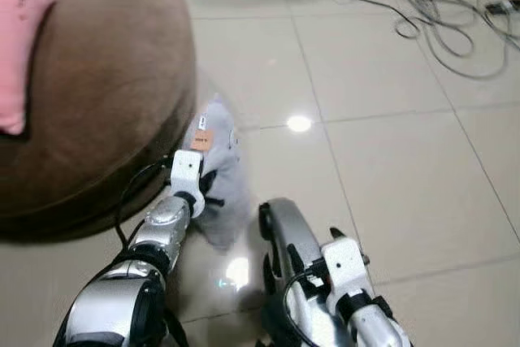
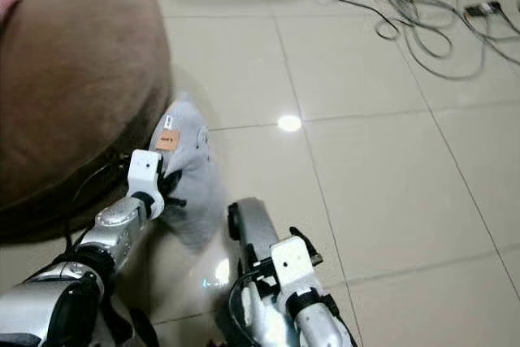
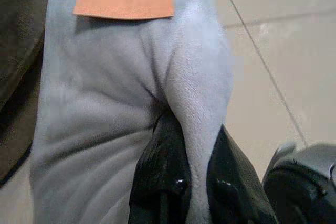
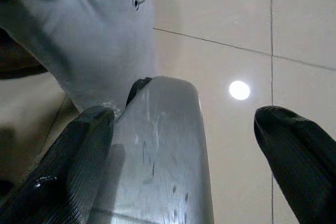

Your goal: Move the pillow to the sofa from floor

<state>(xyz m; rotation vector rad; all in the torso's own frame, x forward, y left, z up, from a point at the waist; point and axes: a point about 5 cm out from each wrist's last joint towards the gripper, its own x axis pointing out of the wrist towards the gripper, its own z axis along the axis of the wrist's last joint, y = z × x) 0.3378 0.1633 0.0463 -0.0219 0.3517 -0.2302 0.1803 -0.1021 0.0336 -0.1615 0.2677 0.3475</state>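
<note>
Left tool [image 3: 191, 182] is clamped on the pillow: the wrist view has the two black fingers [image 3: 157, 177] pinching a ridge of grey plush between them. That's a real grip, fabric bunched and squeezed. The right tool [image 4: 184, 156] sits nearest the robot's body, fingers spread wide with nothing between them but a rounded silver part of the robot's own and bare floor beyond; it's taking no share of the work.

Just past the left tool, the grey pillow [image 1: 218, 176] stands on its lower end on the tiled floor [image 1: 390, 184], leaning right up against the base of the brown sofa [image 1: 97, 103], touching or all but touching it. An orange tag [image 1: 201, 140] shows on its upper part, and the grip is on the side of the pillow towards the robot.

So where are we? Grasp done, by the look of it. The lift isn't: the pillow's lower end seems to rest on the tiles. What's left is raising it clear of the sofa's rounded edge, carrying it over the cushion and letting go.

Up on the sofa, a pink cushion [image 1: 20, 46] already lies towards the side farthest from the pillow. Far across the floor from the sofa, a tangle of cables [image 1: 439, 14] lies well clear.
</note>
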